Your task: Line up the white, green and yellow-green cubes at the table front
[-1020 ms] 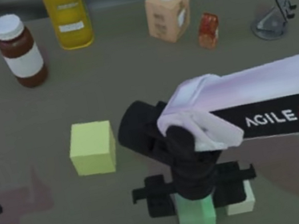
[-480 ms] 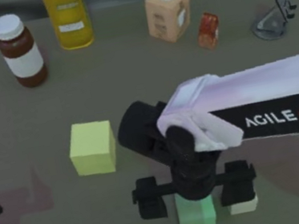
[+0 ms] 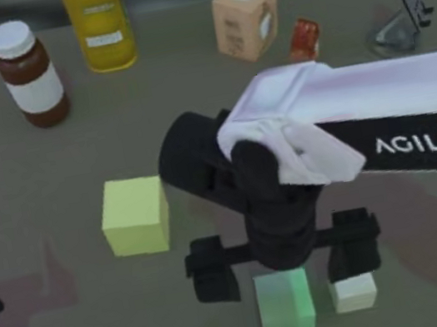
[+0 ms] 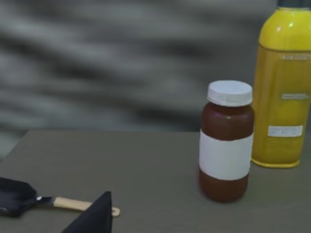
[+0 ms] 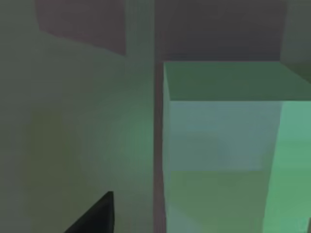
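1. Right gripper (image 3: 283, 258): fingers spread wide, holding nothing, poised over the table's (image 3: 56, 201) front edge.
2. Green cube (image 3: 285, 304): at the front edge, below and between the spread fingers, free of both.
3. White cube (image 3: 353, 292): just beside it, under the right-hand finger (image 3: 352, 241).
4. Yellow-green cube (image 3: 135, 215): left of centre, well apart.
5. Left gripper: one fingertip visible; holding nothing.

Tabletop (image 3: 54, 192) front: mid-sized cube (image 3: 285, 304) sitting just left of smallest cube (image 3: 353, 292); largest cube (image 3: 135, 215) lying further left and back. Right pincer (image 3: 282, 262) hanging spread above the front pair. Jar (image 3: 30, 74), bottle (image 3: 98, 24), carton (image 3: 246, 15), packet (image 3: 303, 37) standing along the rear.
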